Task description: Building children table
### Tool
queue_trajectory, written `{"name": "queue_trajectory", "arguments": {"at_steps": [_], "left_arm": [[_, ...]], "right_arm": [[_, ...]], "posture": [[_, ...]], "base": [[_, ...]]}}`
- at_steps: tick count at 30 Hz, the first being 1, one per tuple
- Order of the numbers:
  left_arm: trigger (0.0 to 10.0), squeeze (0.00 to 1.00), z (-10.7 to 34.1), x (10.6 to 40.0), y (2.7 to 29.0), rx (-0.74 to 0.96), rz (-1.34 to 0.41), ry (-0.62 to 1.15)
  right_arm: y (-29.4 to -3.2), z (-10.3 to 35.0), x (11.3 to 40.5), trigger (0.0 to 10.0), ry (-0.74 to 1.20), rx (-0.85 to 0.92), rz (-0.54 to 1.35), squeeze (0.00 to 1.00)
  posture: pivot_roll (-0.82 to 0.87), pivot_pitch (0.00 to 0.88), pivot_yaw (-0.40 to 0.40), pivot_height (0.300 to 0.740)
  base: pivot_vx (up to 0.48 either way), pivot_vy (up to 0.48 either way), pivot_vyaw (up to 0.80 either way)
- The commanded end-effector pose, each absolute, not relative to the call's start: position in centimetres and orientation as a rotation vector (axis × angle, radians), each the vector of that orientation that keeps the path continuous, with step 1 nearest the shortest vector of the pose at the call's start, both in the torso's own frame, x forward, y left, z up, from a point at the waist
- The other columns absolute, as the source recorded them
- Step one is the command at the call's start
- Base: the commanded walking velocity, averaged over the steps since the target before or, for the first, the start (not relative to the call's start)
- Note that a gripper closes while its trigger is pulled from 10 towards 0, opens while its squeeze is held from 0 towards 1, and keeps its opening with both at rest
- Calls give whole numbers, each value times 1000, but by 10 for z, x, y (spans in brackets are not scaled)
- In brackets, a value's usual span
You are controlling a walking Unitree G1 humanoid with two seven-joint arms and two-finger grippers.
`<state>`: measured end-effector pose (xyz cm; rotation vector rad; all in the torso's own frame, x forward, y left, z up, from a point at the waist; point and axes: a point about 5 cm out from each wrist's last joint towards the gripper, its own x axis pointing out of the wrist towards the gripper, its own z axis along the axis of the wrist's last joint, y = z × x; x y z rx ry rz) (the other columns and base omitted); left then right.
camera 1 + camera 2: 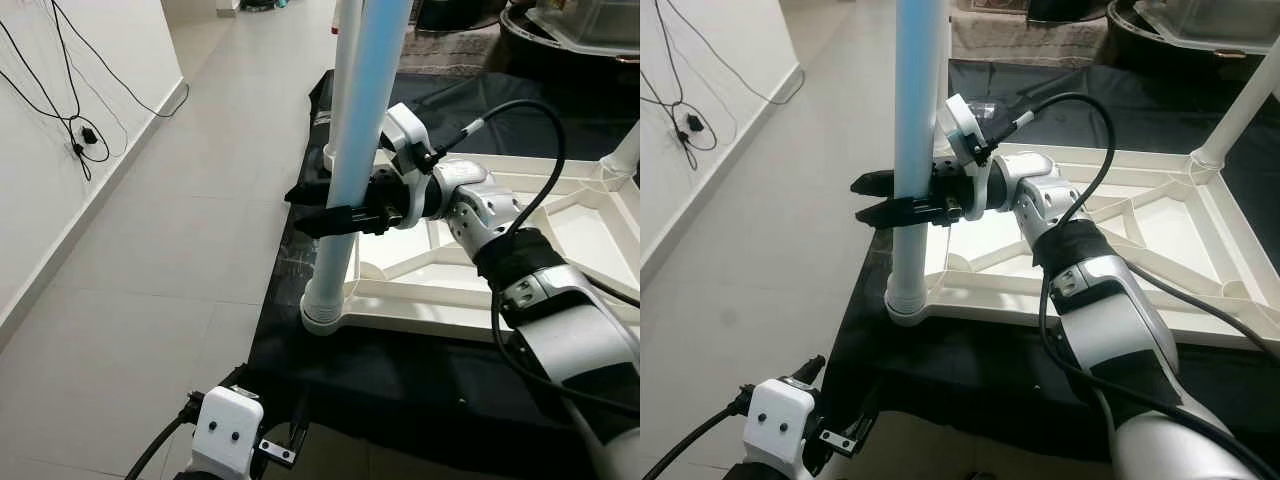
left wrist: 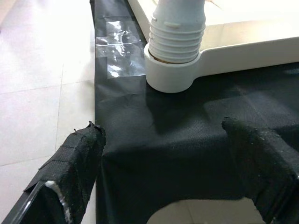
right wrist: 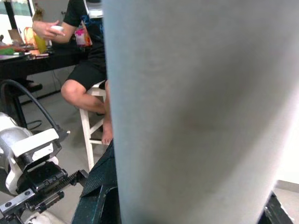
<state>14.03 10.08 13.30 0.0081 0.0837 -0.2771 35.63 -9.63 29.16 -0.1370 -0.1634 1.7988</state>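
Observation:
A white children's table top (image 1: 560,205) lies upside down on a black cloth (image 1: 400,380). A pale blue-white table leg (image 1: 350,150) stands upright in the near left corner socket (image 2: 175,70), its threaded end seated in the ring. My right gripper (image 1: 305,210) reaches in from the right at mid-height and is shut on this leg, one black finger on each side. My left gripper (image 2: 168,186) hangs low over the cloth's front edge, a short way before the socket, open with nothing between its fingers (image 2: 70,177).
Another white leg (image 1: 1240,110) stands at the far right corner. Pale floor tiles (image 1: 180,250) run along the left to a white wall with dangling cables (image 1: 80,140). A person (image 3: 84,79) sits on a white stool in the right wrist view.

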Motion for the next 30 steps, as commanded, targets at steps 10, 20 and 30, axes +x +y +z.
{"name": "queue_trajectory", "arguments": {"at_steps": [10,20,30], "left_arm": [[10000,0,131,139,101,13,-275,103],[10000,0,131,140,101,11,-271,103],[10000,0,131,140,101,10,-269,102]], "right_arm": [[-92,291,356,10000,-132,-309,1814,0],[-84,288,367,10000,-113,-239,1736,0],[-82,269,371,10000,-64,-212,1625,0]], "posture": [[114,187,-16,740],[112,189,-21,740],[111,189,-22,740]], "base": [[0,0,0],[0,0,0],[0,0,0]]}}
